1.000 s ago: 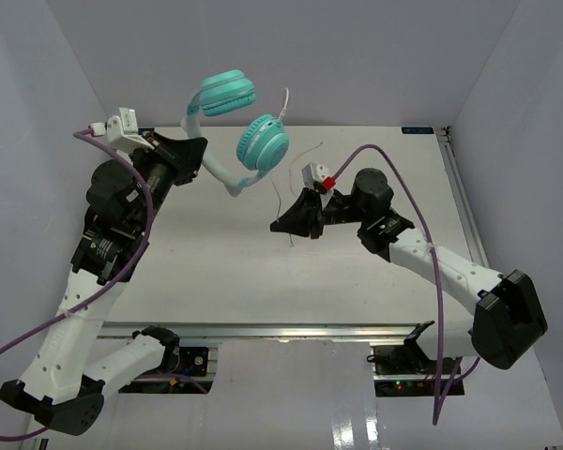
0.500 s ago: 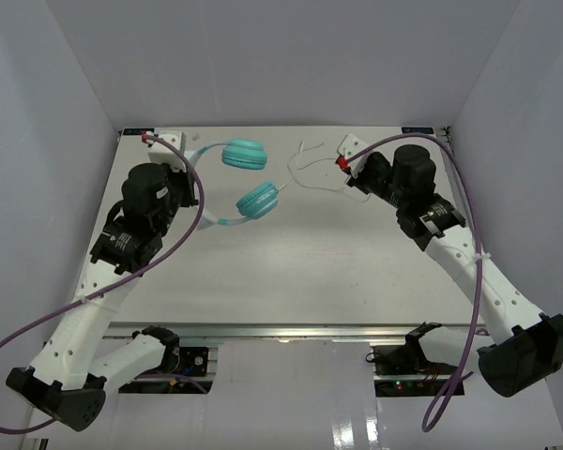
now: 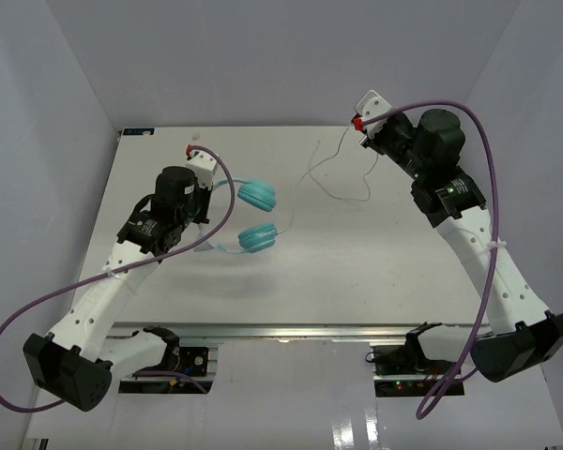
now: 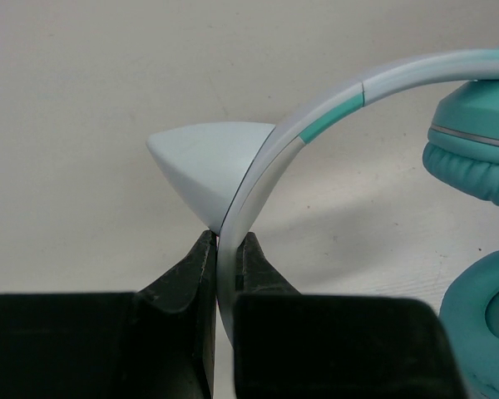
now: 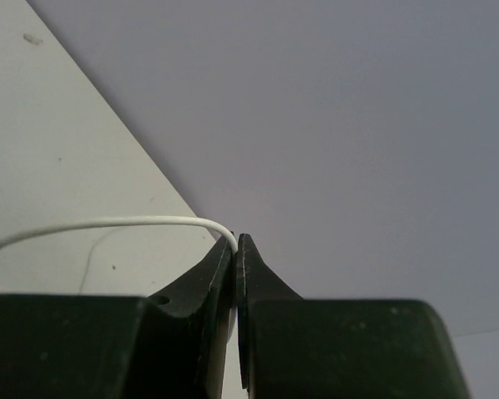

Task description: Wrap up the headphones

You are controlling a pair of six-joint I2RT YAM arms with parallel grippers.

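Observation:
The headphones (image 3: 257, 195) hang just above the table at left of centre, with two teal ear cups (image 4: 476, 143) and a thin pale headband (image 4: 270, 154). My left gripper (image 4: 224, 238) is shut on that headband, just below a pale pointed piece (image 4: 201, 160) on it; from above the left gripper (image 3: 209, 214) sits left of the cups. The thin white cord (image 3: 336, 184) loops across the table to the back right. There my right gripper (image 3: 369, 141) is raised, and up close the right gripper (image 5: 235, 241) is shut on the cord (image 5: 108, 223).
Grey walls (image 3: 281, 56) enclose the white table (image 3: 357, 272) at the back and both sides. Thick purple robot cables (image 3: 493, 187) arc from each arm. The table's front rail (image 3: 291, 330) runs between the arm bases.
The left arm has brought the headphones down from high at the back to low over the table, nearer the front. The right arm swung from centre to the back right, drawing the cord out.

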